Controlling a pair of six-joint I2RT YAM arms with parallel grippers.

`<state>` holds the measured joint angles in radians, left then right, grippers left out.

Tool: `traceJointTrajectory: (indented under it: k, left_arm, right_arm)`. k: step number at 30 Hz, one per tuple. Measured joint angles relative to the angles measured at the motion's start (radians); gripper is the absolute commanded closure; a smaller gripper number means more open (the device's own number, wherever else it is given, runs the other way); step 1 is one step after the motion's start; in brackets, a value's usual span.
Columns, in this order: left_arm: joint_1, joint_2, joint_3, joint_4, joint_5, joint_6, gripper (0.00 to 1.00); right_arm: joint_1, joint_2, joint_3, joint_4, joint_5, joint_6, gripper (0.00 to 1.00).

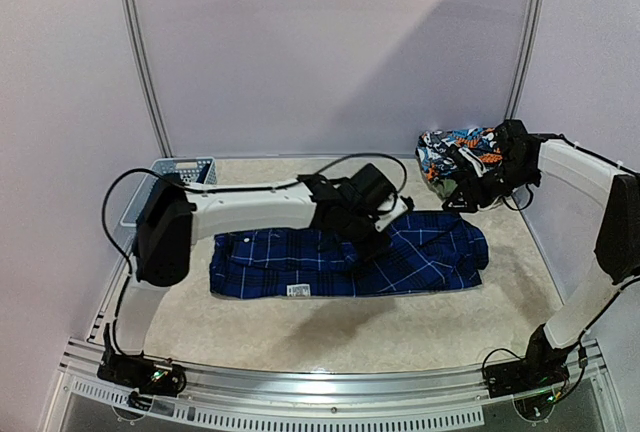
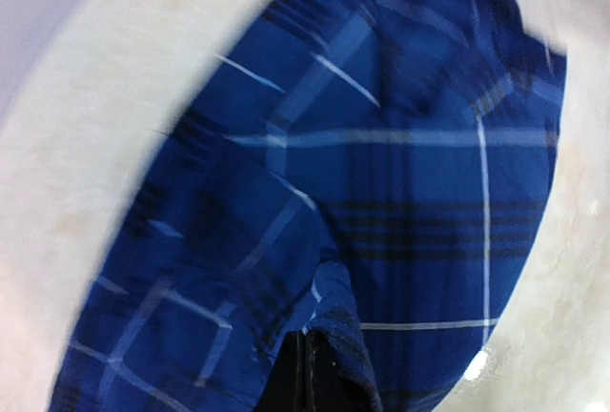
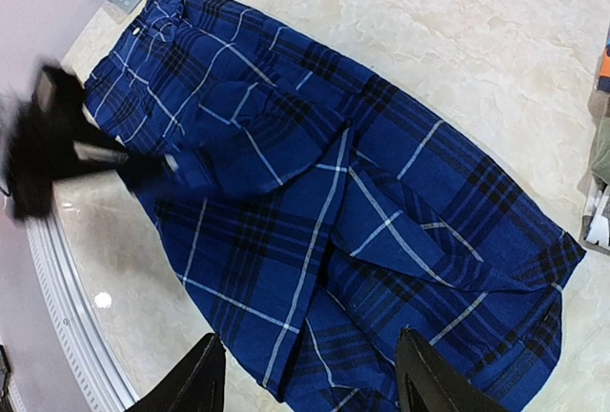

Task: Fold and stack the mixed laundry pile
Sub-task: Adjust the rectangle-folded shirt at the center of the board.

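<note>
A blue-and-black plaid garment (image 1: 420, 257) lies spread across the middle of the table, with a white label near its front hem. My left gripper (image 1: 372, 240) is above the garment's middle. In the left wrist view its dark fingers (image 2: 310, 364) are shut on a raised fold of the plaid cloth (image 2: 400, 174). My right gripper (image 1: 462, 195) hangs above the garment's right end, open and holding nothing. Its two black fingertips (image 3: 195, 383) stand wide apart over the plaid garment (image 3: 315, 193). A bundle of colourful printed laundry (image 1: 455, 150) sits at the back right, behind the right gripper.
A light-blue slotted basket (image 1: 185, 172) stands at the back left against the wall. Pale walls close in the table on three sides. A metal rail (image 1: 320, 387) runs along the front edge. The left arm (image 3: 52, 140) shows as a dark blur in the right wrist view.
</note>
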<state>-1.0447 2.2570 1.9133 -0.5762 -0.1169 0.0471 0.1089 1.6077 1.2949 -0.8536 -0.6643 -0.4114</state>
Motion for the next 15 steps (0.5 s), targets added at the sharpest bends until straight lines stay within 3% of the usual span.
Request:
traceJointTrajectory:
  k: [7,15]
  left_arm:
    - [0.134,-0.312,-0.156,0.219,0.011,-0.113,1.00]
    - [0.204,-0.497,-0.305,0.348,-0.024,-0.195,1.00]
  right_arm:
    - [-0.005,0.002,0.000,-0.032,0.016,-0.023,0.39]
    - [-0.005,0.019,0.000,-0.093,0.043,-0.071,0.39]
